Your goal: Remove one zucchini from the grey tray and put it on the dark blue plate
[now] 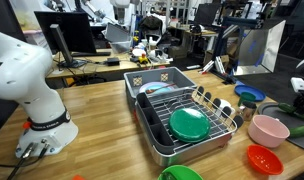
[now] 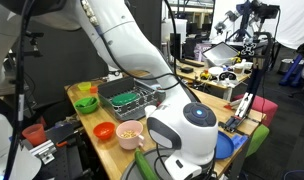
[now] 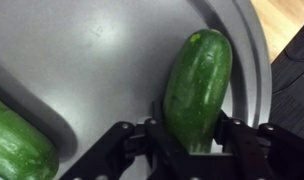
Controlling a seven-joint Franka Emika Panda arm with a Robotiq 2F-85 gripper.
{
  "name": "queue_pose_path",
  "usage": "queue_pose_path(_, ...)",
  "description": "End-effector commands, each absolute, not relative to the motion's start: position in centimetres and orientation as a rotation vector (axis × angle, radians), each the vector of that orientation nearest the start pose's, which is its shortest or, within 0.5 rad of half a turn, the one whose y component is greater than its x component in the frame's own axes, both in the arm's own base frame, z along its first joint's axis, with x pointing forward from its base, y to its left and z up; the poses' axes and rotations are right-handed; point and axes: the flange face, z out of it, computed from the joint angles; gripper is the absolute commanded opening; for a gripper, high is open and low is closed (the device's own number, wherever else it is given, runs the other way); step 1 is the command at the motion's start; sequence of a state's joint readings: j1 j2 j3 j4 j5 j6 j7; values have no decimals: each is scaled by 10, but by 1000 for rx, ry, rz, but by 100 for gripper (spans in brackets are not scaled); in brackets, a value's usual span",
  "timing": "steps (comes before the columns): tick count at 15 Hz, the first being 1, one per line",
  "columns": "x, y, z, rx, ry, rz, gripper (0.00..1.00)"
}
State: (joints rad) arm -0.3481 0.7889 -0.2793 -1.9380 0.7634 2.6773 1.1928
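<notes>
In the wrist view my gripper [image 3: 190,130] is low over the grey tray [image 3: 102,60]. Its two fingers press on both sides of the near end of a dark green zucchini [image 3: 199,75]. That zucchini lies along the tray's curved rim. The second zucchini [image 3: 14,145] lies at the lower left of the tray, apart from the fingers. The dark blue plate [image 1: 249,93] sits on the wooden table beyond the pink bowl [image 1: 269,130] in an exterior view. The gripper itself shows at the right edge of one exterior view and is cut off or hidden in the other.
A deep dark tub with a wire rack [image 1: 182,115] holds a green plate [image 1: 188,124]. A red bowl [image 1: 264,158] and a green bowl [image 1: 180,173] sit near the table's front. The robot base [image 1: 37,100] stands at one end. Cluttered desks lie behind.
</notes>
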Motion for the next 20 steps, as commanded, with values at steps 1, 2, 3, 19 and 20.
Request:
queue_pose_path(1, 467, -367, 95, -1062, 2761, -14, 22)
queue_pose_path(2, 467, -367, 98, -1070, 2752, -21, 22)
queue_pose_path(3, 467, -367, 102, -1078, 2744, -32, 22)
queue_pose_path(19, 549, -348, 193, -1261, 2442, -188, 22)
queue_pose_path(20, 556, -345, 195, -1280, 2423, -192, 22)
